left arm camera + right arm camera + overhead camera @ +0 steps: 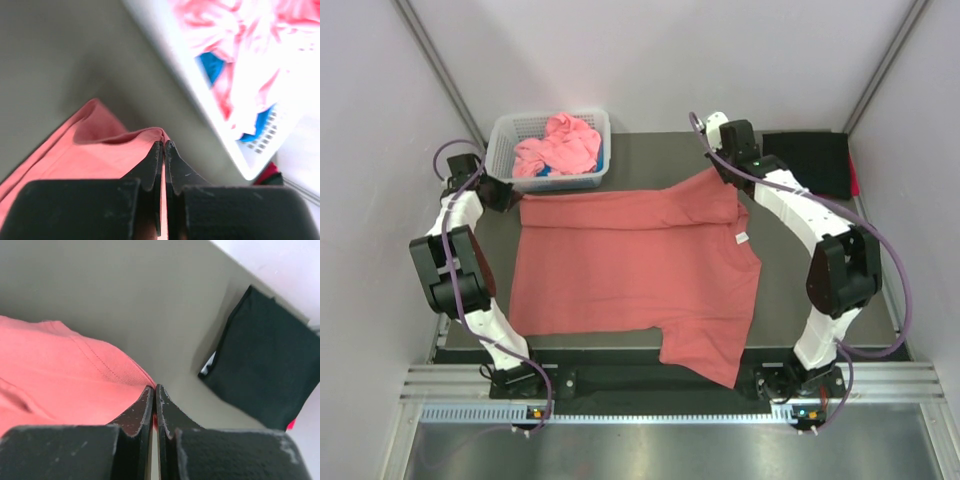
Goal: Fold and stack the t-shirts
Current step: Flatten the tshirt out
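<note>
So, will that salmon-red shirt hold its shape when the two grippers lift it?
Probably not: the salmon-red shirt hangs past the table edge and puckers at the left gripper. Likely light, too: a thin corner pinch by the right gripper seems enough.

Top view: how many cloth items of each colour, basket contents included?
Salmon-red shirt: 1
Black shirt: 1
Pink cloth in basket: 1
Blue cloth in basket: 1, mostly hidden
Red edge under black shirt: 1
Total: 5
</note>
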You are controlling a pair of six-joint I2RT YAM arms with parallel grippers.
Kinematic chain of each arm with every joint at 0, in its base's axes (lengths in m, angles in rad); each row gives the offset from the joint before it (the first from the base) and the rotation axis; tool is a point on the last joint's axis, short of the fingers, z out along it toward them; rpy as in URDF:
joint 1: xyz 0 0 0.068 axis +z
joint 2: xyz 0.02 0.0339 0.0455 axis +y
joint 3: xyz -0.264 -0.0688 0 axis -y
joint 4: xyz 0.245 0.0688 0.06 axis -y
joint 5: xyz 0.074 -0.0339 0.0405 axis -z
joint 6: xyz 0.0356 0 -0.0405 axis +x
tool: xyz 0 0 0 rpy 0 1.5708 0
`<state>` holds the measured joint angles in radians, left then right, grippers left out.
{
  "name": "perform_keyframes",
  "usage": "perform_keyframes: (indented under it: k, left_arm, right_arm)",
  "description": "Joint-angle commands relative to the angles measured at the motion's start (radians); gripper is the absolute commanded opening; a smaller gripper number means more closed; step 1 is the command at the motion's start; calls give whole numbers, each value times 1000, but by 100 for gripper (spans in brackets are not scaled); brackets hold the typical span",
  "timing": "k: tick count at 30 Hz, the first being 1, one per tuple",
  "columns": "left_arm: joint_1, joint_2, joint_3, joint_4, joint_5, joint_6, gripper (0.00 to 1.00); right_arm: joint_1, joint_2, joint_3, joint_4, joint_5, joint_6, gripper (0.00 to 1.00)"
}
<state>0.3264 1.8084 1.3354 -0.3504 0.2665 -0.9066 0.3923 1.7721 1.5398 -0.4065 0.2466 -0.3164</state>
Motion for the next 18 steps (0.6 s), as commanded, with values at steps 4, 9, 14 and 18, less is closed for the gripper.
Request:
perform_keyframes:
  k: [4, 9, 14, 18]
  left_arm:
    - [0, 49, 33, 239, 140, 20, 0]
    - [0, 32, -7, 343, 180, 20, 0]
    - [-1, 26, -15, 470, 230, -1, 0]
    - [0, 34, -12, 522, 250, -15, 0]
  right_arm:
    - [3, 56, 49, 185, 59, -93, 0]
    - [2, 35, 10, 306, 83, -112, 0]
    - [2, -11, -49, 455, 76, -144, 0]
    - [-7, -10, -64, 506, 49, -150, 0]
